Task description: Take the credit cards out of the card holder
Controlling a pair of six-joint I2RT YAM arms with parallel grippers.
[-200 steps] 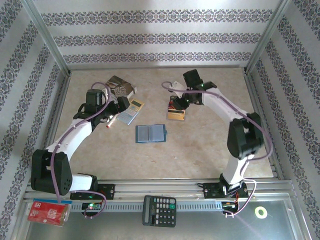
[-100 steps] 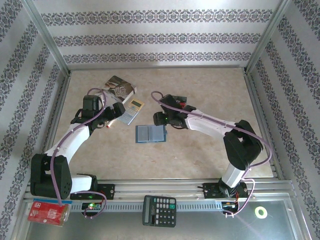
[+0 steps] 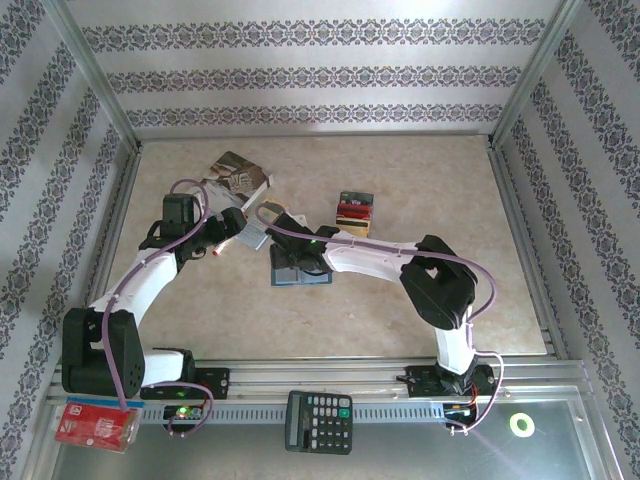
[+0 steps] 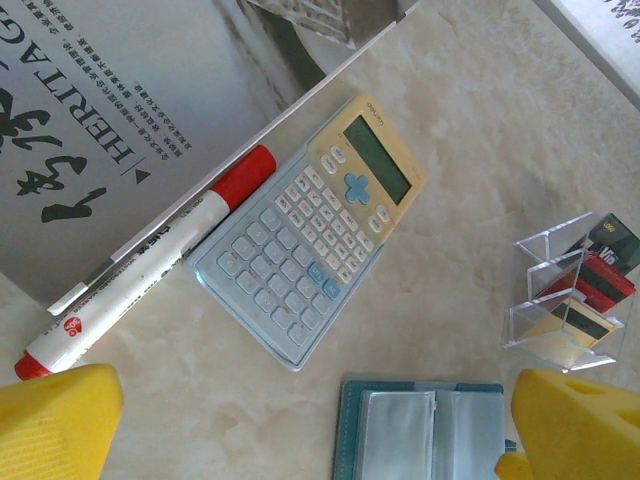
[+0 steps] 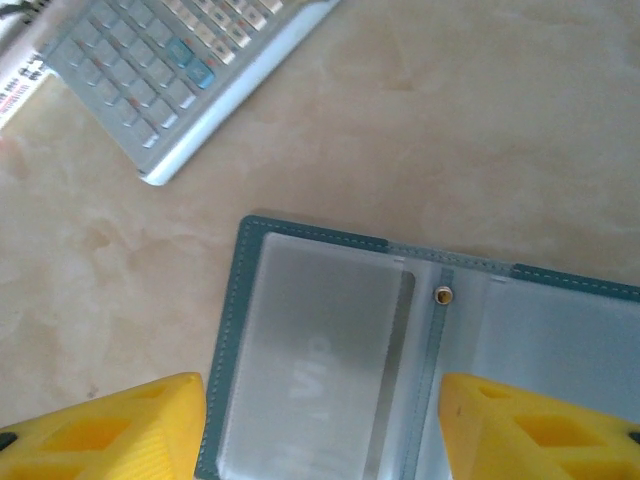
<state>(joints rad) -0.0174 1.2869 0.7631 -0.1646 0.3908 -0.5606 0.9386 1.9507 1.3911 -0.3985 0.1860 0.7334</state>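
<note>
Right gripper (image 5: 320,425) has swung from the cards (image 3: 355,212) to the wallet (image 5: 330,330) at the centre of the table (image 3: 400,310), fingers apart, likely seeking another; left gripper (image 4: 315,430) gapes wide.

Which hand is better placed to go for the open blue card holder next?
Right. The right hand hangs open above the card holder, fingers straddling one pocket; the left hand hovers over by the calculator.

Bright, even light washes the pale table (image 3: 400,300) with only faint shadows, while the right wrist view is soft, its calculator (image 5: 170,70) smeared by blur.
</note>
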